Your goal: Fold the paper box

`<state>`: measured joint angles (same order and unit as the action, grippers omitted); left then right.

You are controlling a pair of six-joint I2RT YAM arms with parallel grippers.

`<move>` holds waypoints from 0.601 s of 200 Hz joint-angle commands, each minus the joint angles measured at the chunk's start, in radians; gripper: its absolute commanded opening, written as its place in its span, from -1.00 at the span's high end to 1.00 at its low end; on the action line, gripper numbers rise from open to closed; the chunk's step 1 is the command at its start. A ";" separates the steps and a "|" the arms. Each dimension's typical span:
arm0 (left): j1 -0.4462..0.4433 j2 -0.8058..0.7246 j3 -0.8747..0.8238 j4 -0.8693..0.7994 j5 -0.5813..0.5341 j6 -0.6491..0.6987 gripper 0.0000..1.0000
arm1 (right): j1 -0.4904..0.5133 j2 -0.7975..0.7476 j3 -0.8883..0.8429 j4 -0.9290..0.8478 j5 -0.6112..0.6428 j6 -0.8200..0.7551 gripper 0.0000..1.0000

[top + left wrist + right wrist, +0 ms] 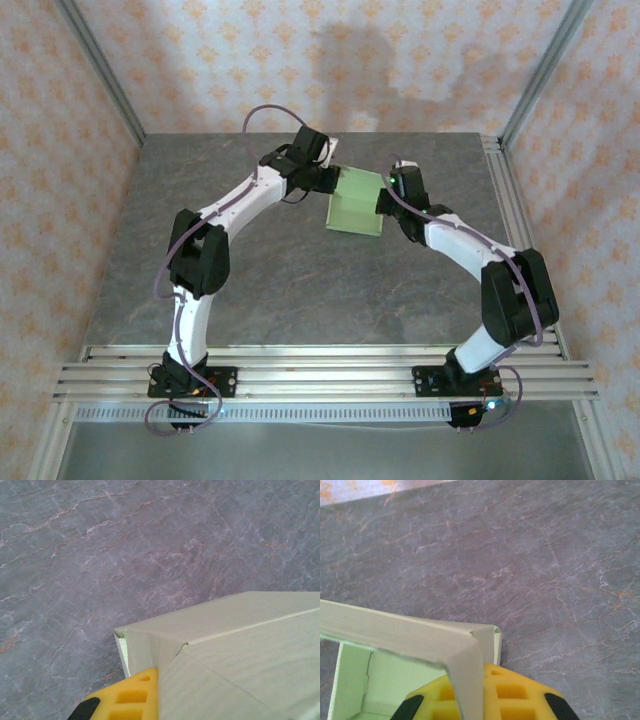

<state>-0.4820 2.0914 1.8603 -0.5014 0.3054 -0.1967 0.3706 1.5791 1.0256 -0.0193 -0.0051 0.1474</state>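
Observation:
The paper box (357,203) is pale yellow-green card, partly folded into an open box shape, held up between both arms near the table's far middle. My left gripper (326,178) meets its left upper corner. In the left wrist view one yellow finger (131,697) presses against the box (240,650) at a folded corner flap; the other finger is hidden behind the card. My right gripper (386,203) holds the box's right side. In the right wrist view a wall of the box (410,635) runs between the two yellow fingers (520,695), and the gripper (470,692) is shut on it.
The grey marbled table (280,280) spreads under the box. Aluminium rails (320,365) run along the near edge and another rail (510,200) along the right side. Patterned walls (60,150) close in the left, back and right.

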 commanded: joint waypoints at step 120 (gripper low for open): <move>-0.048 0.057 -0.118 0.251 -0.069 -0.120 1.00 | 0.039 0.017 -0.176 0.350 0.171 -0.030 1.00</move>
<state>-0.5156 2.1204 1.7634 -0.2928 0.2668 -0.2901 0.3939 1.5837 0.8780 0.2142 0.1112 0.1307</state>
